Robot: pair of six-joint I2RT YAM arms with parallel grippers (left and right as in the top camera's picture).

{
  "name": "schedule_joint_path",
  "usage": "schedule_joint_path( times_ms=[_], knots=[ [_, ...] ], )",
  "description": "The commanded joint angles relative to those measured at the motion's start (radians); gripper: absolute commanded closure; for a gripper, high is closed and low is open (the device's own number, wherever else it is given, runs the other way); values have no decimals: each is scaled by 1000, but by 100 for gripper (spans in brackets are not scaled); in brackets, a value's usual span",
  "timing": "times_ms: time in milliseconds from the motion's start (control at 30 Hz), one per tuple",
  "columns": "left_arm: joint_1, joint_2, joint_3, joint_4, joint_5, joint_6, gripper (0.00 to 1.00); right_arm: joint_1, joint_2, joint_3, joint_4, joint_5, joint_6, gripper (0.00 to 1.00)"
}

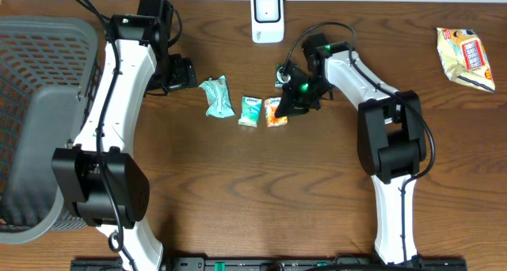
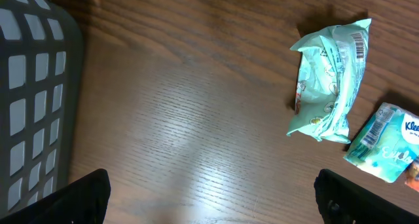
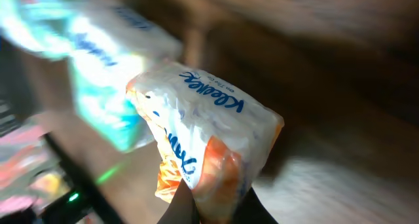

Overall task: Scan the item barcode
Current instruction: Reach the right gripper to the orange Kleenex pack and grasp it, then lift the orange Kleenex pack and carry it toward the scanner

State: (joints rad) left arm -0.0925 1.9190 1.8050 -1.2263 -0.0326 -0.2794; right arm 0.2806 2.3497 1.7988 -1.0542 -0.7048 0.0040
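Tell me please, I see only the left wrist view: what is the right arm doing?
Observer: The right end effector is shut on the orange pack.
Operator: Where is the scanner?
Observer: The scanner, a white one, stands at the far edge of the table, beyond the orange pack and apart from it.
Operator: Is anything else outside my view?
Observer: A snack bag lies alone near the far right corner.

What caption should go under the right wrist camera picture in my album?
Right gripper pinches the orange-and-white Kleenex pack, with a teal pack blurred behind it.
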Motion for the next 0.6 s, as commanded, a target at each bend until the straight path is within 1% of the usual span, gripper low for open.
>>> schedule_joint_path(
  times_ms=[0, 167, 267, 367, 500, 567],
  knots=[
    [3, -2, -10, -3, -13, 16, 2, -43, -7, 18, -2, -256, -155, 99],
    [3, -2, -10, -3, -13, 16, 2, -106, -35, 18, -25, -481, -364, 99],
    [3, -2, -10, -3, -13, 16, 2, -141, -35, 17, -29, -494, -406, 99],
    [3, -2, -10, -3, -13, 16, 2, -174, -35, 17, -81, -497, -488, 99],
    [3, -2, -10, -3, -13, 16, 2, -205, -35, 17, -127, -464, -536, 99],
    [3, -2, -10, -3, -13, 16, 3, -216, -35, 17, -158, -465, -598, 99]
  ],
)
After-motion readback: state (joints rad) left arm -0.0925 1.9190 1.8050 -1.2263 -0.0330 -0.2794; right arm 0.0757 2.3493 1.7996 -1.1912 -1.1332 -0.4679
